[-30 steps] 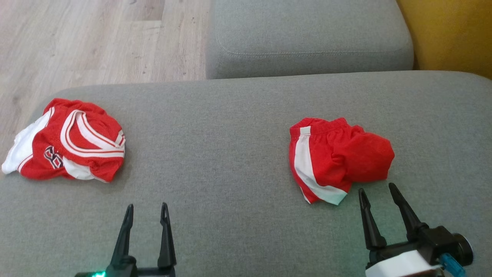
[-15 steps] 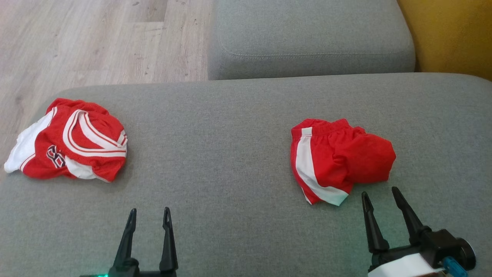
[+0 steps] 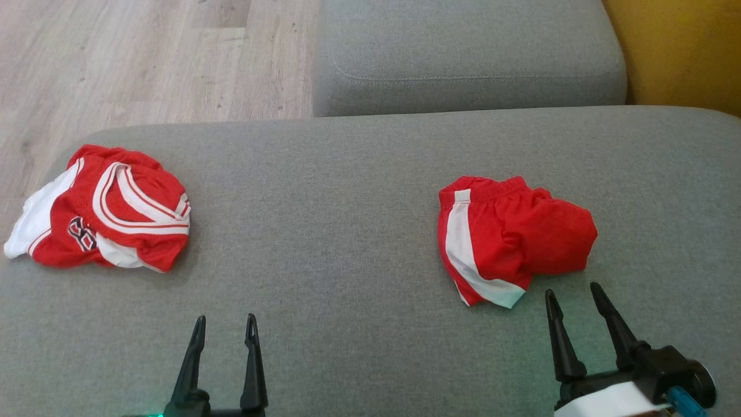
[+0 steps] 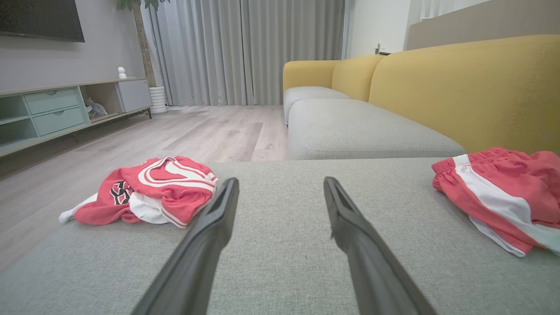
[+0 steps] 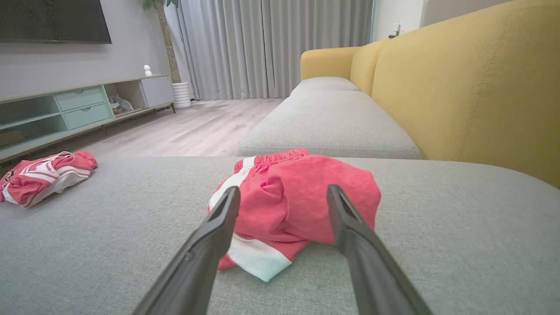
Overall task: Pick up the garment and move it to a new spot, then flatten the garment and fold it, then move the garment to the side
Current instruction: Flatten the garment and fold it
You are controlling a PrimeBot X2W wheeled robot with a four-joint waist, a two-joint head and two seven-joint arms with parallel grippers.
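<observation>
Crumpled red shorts (image 3: 509, 237) lie at 3 o'clock on the grey sofa seat (image 3: 347, 191), waistband toward 12, white stripe running toward 6. Just off their 6 o'clock edge, the right gripper (image 3: 571, 289) points toward 12, fingers spread wide, empty. The left gripper (image 3: 226, 317), at 7 o'clock, is likewise spread and empty, pointing to 12.
</observation>
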